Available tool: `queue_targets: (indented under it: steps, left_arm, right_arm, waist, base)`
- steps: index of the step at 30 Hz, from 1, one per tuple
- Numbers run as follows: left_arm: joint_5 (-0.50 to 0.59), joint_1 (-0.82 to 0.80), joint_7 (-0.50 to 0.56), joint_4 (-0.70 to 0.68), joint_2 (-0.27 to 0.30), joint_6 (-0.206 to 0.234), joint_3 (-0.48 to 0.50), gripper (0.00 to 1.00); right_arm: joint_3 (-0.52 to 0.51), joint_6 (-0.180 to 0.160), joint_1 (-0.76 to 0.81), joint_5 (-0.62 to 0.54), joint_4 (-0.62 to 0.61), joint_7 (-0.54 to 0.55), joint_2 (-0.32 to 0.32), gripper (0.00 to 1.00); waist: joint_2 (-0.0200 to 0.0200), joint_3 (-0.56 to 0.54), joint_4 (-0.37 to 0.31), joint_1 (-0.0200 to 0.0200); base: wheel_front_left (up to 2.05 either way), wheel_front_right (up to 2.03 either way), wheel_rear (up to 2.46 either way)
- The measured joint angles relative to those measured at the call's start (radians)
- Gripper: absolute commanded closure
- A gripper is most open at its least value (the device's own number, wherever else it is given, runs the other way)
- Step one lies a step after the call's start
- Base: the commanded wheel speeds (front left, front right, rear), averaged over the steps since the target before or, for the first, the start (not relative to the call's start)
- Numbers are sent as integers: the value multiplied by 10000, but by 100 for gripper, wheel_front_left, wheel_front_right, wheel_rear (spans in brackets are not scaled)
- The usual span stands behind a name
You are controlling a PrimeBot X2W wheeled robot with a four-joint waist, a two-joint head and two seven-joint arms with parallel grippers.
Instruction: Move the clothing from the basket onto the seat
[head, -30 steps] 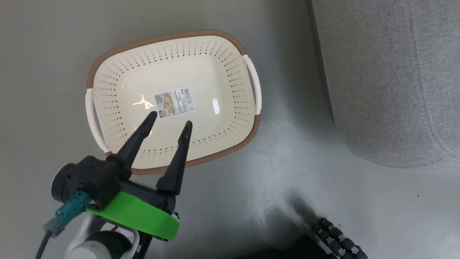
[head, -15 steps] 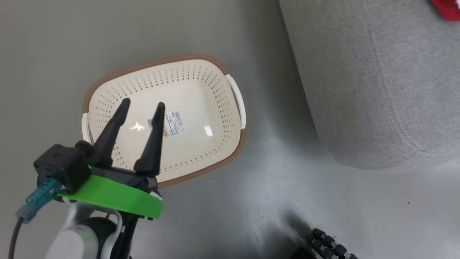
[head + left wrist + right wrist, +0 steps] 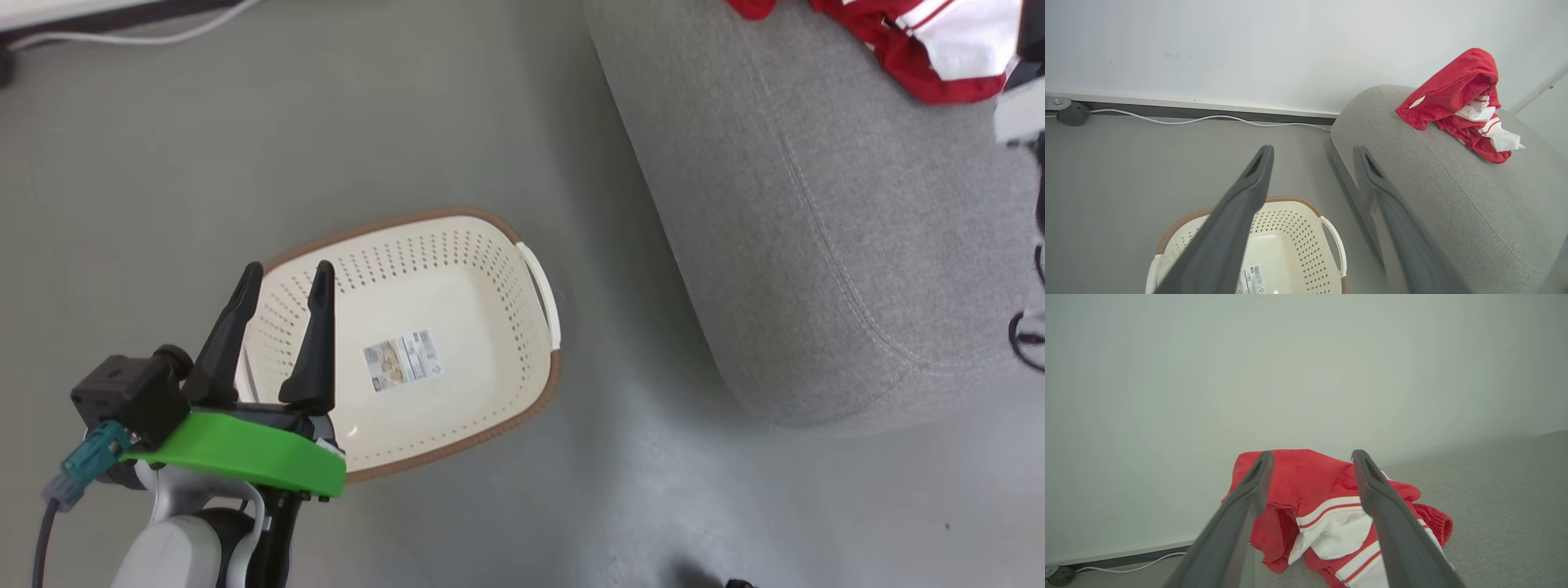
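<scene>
The cream basket with a brown rim stands on the grey floor, holding nothing but a label on its bottom. My left gripper hangs open over the basket's left end with nothing between its fingers; the left wrist view shows this gripper above the basket. The red and white clothing lies bunched on the light-grey seat, on its rounded end. In the right wrist view my right gripper is open just in front of the clothing, its fingers spread to either side.
A white cable runs along the foot of the pale wall behind the basket. Part of my right arm shows at the right edge of the head view, over the seat. Grey floor separates basket and seat.
The head camera has shifted, so the basket sits lower in the picture and the seat's top with the clothing has come into view. My left gripper stays open over the basket.
</scene>
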Motion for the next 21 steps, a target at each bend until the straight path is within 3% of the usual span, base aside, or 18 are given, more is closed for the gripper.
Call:
queue_targets:
  steps: [10,21]
  left_arm:
    - [148,670,-819,1147,-4,0,301,0]
    - [205,1228,-1400,2033,2,0,619,0]
  right_arm:
    - [111,-69,2530,4,-784,-75,880,0]
    - [569,-322,4935,-497,-1354,-75,1436,0]
  waist:
    - [0,-1277,767,0]
    - [0,-2748,1859,-1]
  base:
    - [0,0,0]
    - [0,0,0]
